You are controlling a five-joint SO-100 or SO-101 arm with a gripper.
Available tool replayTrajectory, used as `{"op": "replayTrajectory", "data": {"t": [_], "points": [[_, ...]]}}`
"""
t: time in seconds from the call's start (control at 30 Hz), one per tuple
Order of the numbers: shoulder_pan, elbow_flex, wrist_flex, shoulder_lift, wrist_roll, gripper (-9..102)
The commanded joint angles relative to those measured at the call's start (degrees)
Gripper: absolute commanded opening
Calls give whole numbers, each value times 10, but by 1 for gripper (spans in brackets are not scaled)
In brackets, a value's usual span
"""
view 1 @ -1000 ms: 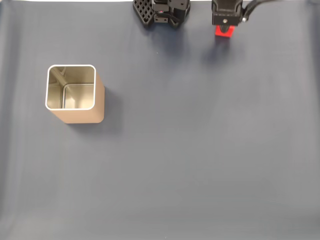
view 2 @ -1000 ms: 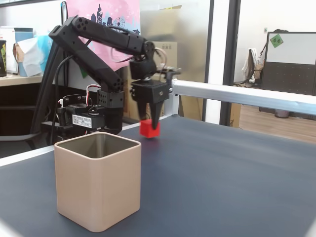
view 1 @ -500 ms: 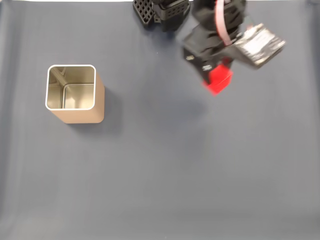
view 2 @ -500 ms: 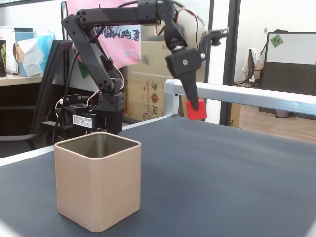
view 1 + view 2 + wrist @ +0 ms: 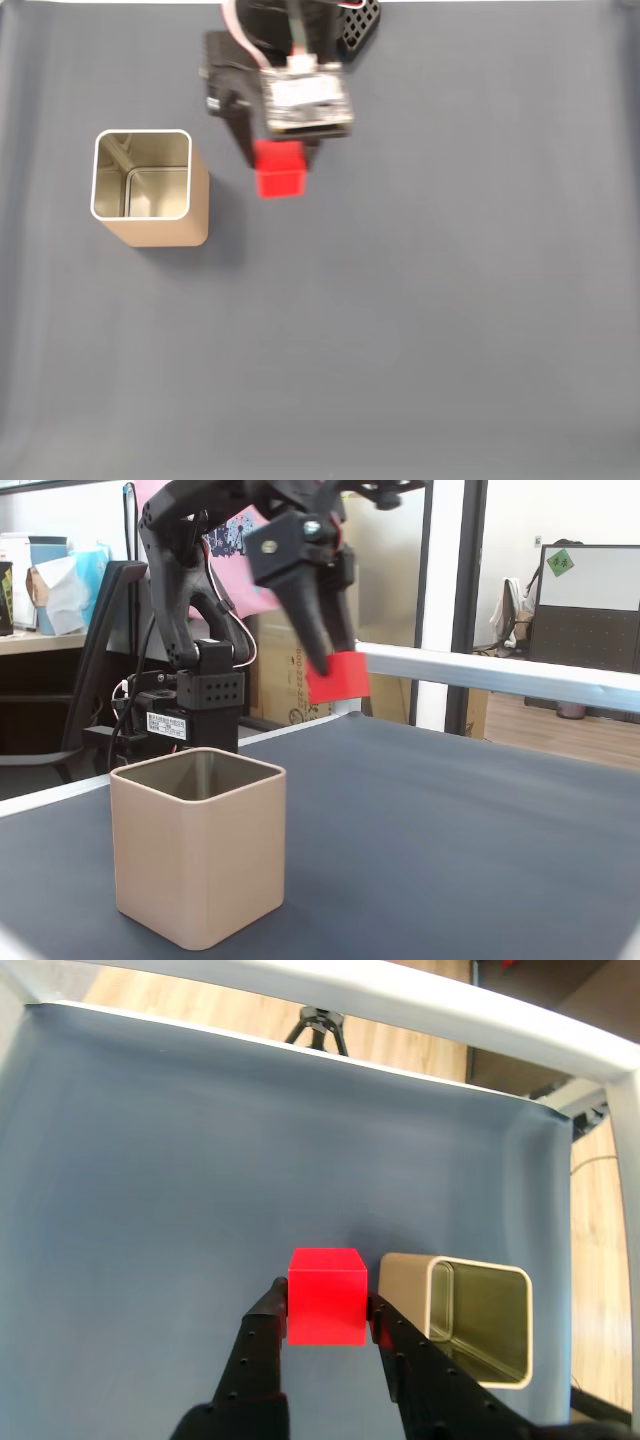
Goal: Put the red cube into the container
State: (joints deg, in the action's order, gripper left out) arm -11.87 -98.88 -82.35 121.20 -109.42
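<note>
Looking down from above in a fixed view, the gripper (image 5: 281,170) is holding the red cube (image 5: 281,171) over the dark grey mat (image 5: 430,320), with the arm's black body and a pale labelled servo just above the cube in the picture. The container (image 5: 150,190) is standing to the left of the cube, apart from it, its white rim and shiny inside facing up.

In the wrist view, the two black fingers (image 5: 262,1332) are pressing on the left and right faces of the red cube (image 5: 326,1296), so the jaws are clamping it between them. The container (image 5: 470,1317) is lying just right of the cube in this picture, its open mouth turned toward the camera. A white frame bar (image 5: 400,1005) is running along the far edge of the mat (image 5: 160,1160).

In a fixed view from the side, the gripper (image 5: 338,672) is carrying the red cube (image 5: 338,677) high in the air, well clear of the mat (image 5: 450,850). The container (image 5: 198,845) is standing upright in the foreground, lower and to the left of the cube, not touching it.
</note>
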Motion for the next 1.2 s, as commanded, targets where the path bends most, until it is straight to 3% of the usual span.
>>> {"op": "replayTrajectory", "data": {"t": [0.0, 0.27, 0.57, 1.17], "points": [[-63, 23, -4, 12, -25, 0], [-185, 11, 54, -10, -33, 0], [-252, 11, 96, -54, 9, 0], [-266, 17, 181, -120, 89, 1]]}}
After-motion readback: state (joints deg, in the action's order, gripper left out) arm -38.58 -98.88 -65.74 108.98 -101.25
